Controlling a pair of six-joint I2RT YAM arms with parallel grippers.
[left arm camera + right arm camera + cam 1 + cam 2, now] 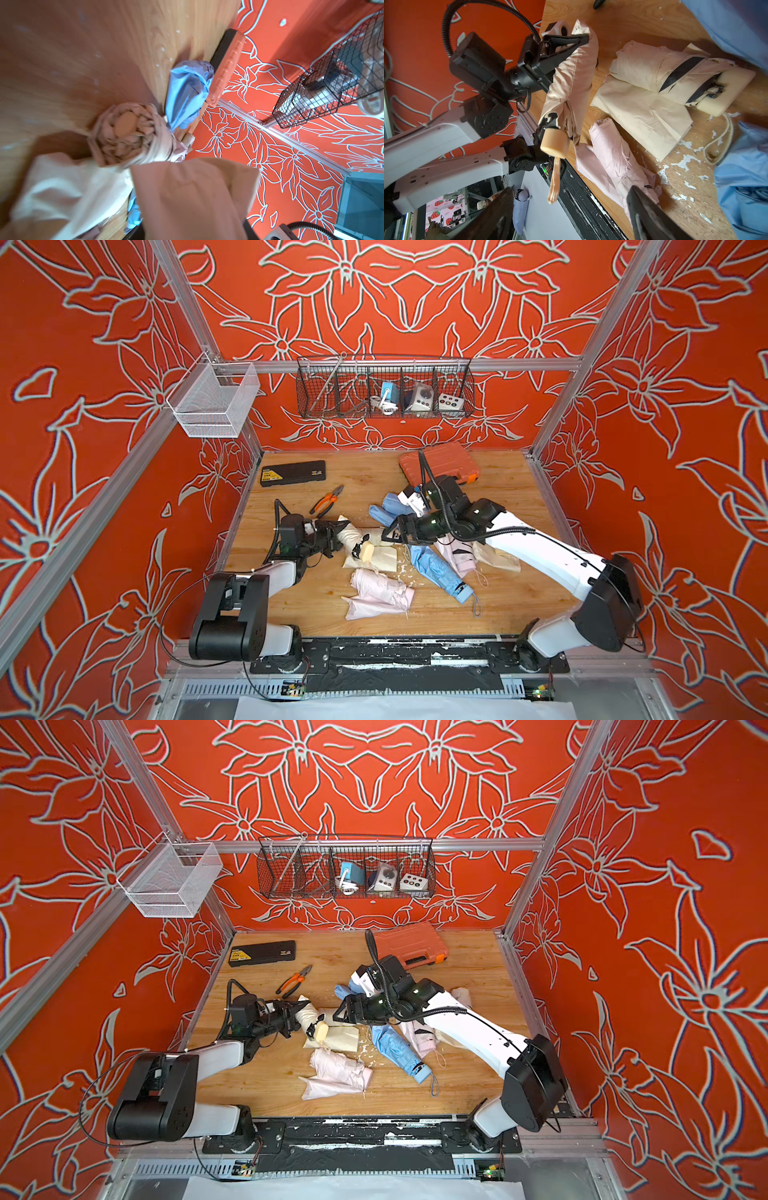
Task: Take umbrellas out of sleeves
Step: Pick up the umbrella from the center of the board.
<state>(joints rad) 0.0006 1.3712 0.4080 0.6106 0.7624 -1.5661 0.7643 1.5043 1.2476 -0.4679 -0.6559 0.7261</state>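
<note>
My left gripper (340,531) is shut on the closed end of a cream sleeve (571,68) and holds it off the table. A cream umbrella is inside it; its tan handle (554,143) and wrist cord hang out of the open end. My right gripper (571,207) is open and empty, just short of that handle, seen in a top view (338,1013). Another cream umbrella (660,66) lies on a flat cream sleeve (643,118). A pink umbrella (378,583) rests on a pink sleeve (368,609). A blue umbrella (440,572) lies beside the right arm.
More blue (392,506), pink (459,558) and cream (500,559) fabric lies under the right arm. An orange case (440,466), a black case (293,472) and pliers (326,499) sit at the back. A wire basket (384,387) and a mesh basket (214,400) hang above.
</note>
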